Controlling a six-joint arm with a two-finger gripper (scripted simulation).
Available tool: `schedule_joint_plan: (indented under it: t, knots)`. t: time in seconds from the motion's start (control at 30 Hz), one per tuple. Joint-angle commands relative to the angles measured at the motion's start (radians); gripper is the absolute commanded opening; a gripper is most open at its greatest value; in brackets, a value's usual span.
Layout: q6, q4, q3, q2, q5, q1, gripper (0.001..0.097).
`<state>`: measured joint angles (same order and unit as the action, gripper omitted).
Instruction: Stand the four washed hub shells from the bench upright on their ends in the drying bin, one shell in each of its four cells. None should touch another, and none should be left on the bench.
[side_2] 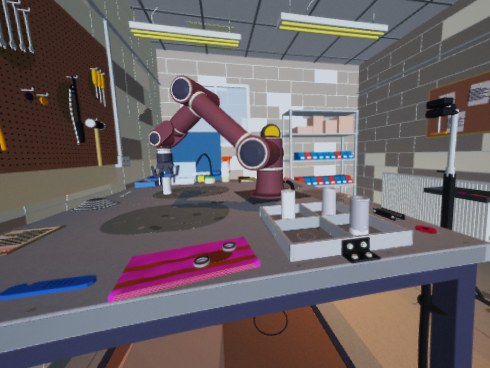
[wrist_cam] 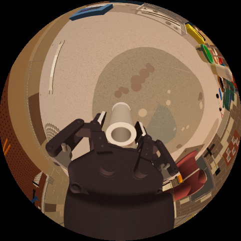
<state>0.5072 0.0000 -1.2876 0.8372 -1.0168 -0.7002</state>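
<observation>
At the far left of the bench a white hub shell [side_2: 166, 185] [wrist_cam: 121, 125] stands upright on a dark round patch. My gripper [side_2: 165, 175] [wrist_cam: 120, 125] is directly over it, open, with the shell's top between the fingers. It holds nothing. On the right side of the bench the grey drying bin [side_2: 334, 227] has four cells. Three white shells stand upright in it: one in the far left cell [side_2: 288, 204], one in the far right cell [side_2: 329, 201], one in the near right cell [side_2: 359, 215]. The near left cell [side_2: 304, 235] is empty.
A blue tray [side_2: 146, 183] lies just left of the gripper near the wall ledge. The arm's base [side_2: 266, 175] stands between shell and bin. A pink mat [side_2: 186, 267] with two rings and a blue tool [side_2: 47, 286] lie near the front edge.
</observation>
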Motion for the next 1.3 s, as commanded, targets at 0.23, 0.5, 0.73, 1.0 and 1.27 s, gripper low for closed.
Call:
schedule_joint_plan:
  t: [0.23,0.5,0.73,1.0,1.27]
  knots:
    - [0.0,0.0,0.001,-0.001,0.0,0.0,0.063]
    - [0.0,0.0,0.001,-0.001,0.0,0.0,0.053]
    - [0.0,0.0,0.001,-0.001,0.001,0.0,0.039]
    - [0.0,0.0,0.001,0.0,0.001,0.0,0.023]
    - [0.0,0.0,0.001,0.0,0.001,0.0,0.008]
